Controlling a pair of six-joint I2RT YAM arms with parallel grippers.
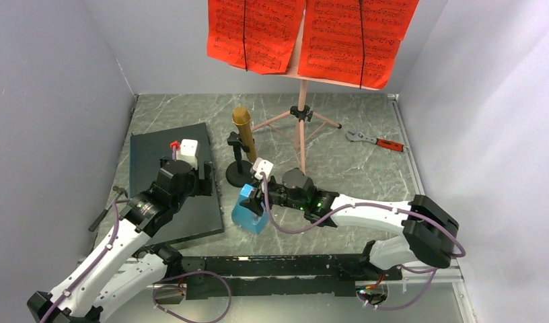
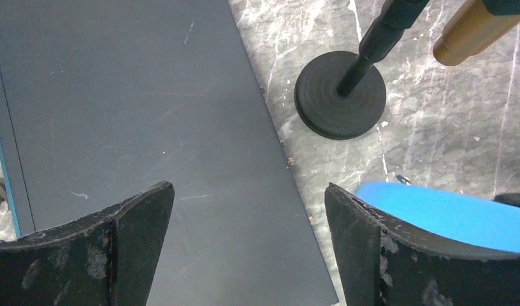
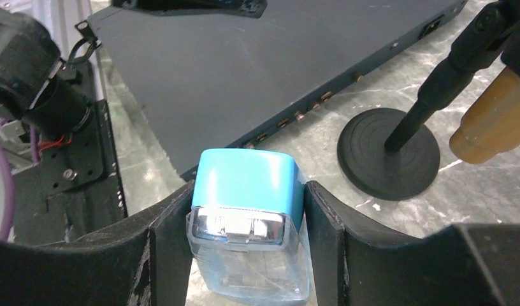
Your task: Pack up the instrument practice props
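From above, the slab [image 1: 151, 151] lies on the worktop [image 1: 366, 175]. The left end effector [image 1: 181, 148] hangs over the slab. The metronome [image 1: 248, 217] stands just beside the slab's right edge, with the right end effector [image 1: 255, 198] on it. The mic [image 1: 243, 131] is on its base [image 1: 238, 176] right of the slab. The stand [image 1: 301, 128] with red pages [image 1: 312, 33] is farther right of the slab, and the wrench [image 1: 376, 140] farthest.

At the left wrist, the end effector [image 2: 248, 194] has its fingers wide apart and empty, one over the slab [image 2: 130, 95], the other past its edge beside the metronome [image 2: 448, 213]. The base [image 2: 340, 95] and mic [image 2: 468, 32] sit off the slab.

At the right wrist, the end effector [image 3: 248, 197] is clamped on the metronome [image 3: 248, 178], a finger against each side. The slab [image 3: 245, 64] lies just behind it, and the base [image 3: 388, 153] and mic [image 3: 493, 121] are to the right.
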